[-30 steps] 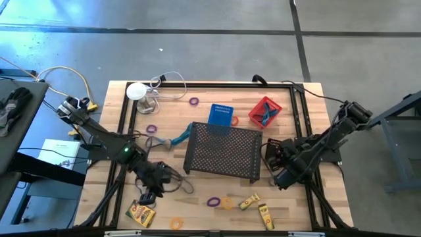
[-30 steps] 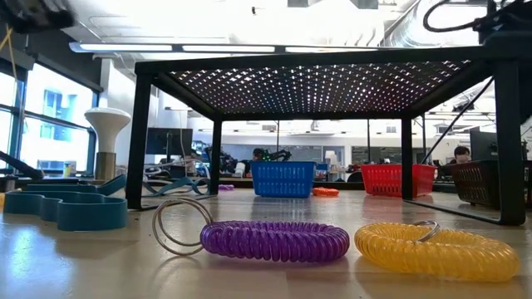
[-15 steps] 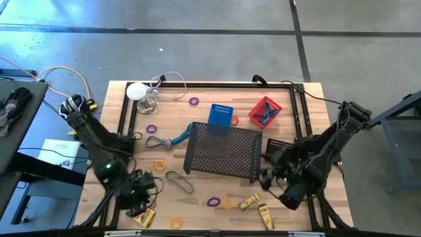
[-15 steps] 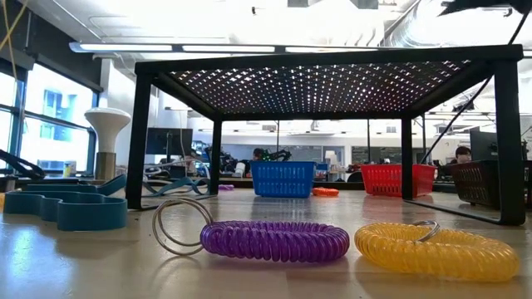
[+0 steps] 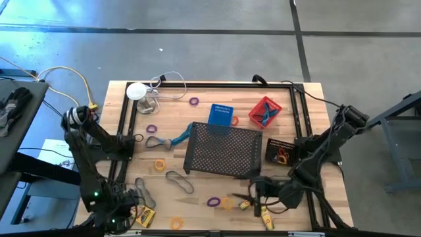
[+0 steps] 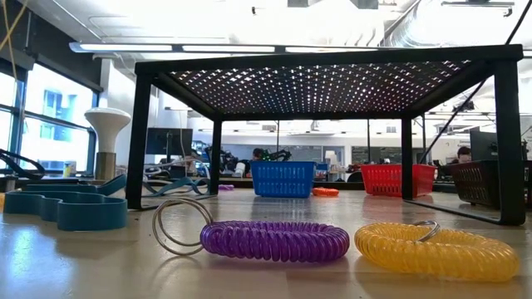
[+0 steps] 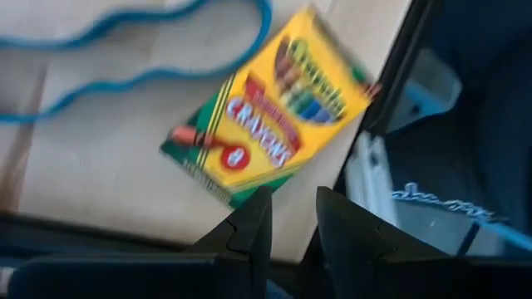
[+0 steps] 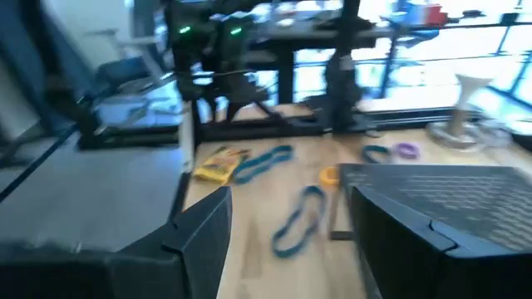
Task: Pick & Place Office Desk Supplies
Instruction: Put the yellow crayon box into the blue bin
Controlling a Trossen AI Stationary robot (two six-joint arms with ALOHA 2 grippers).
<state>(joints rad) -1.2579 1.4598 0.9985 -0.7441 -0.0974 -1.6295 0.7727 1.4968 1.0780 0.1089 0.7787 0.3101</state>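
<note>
The wooden table (image 5: 302, 99) lay scattered with bands, coiled rings and yellow packets around an upturned black mesh tray (image 5: 222, 151). The left gripper (image 7: 293, 199) hung over the table's edge with only a narrow gap between its fingers and nothing in it. The crayon box (image 7: 270, 108) lay flat just ahead of its tips, askew to them. The right gripper (image 8: 287, 199) stood spread wide and empty, with two yellow packets (image 5: 248, 203) just beside and below it.

The left arm seemed to be lining up on a flat box. To do this well, the left would likely need to spread wider, turn square to the box's short sides and come down until the fingers straddled it. The box's place beside the table edge left little room for the outer finger.

A second earlier the left gripper had been farther in, over the loops. The right had been by the dark basket at the side, less widely spread.
</note>
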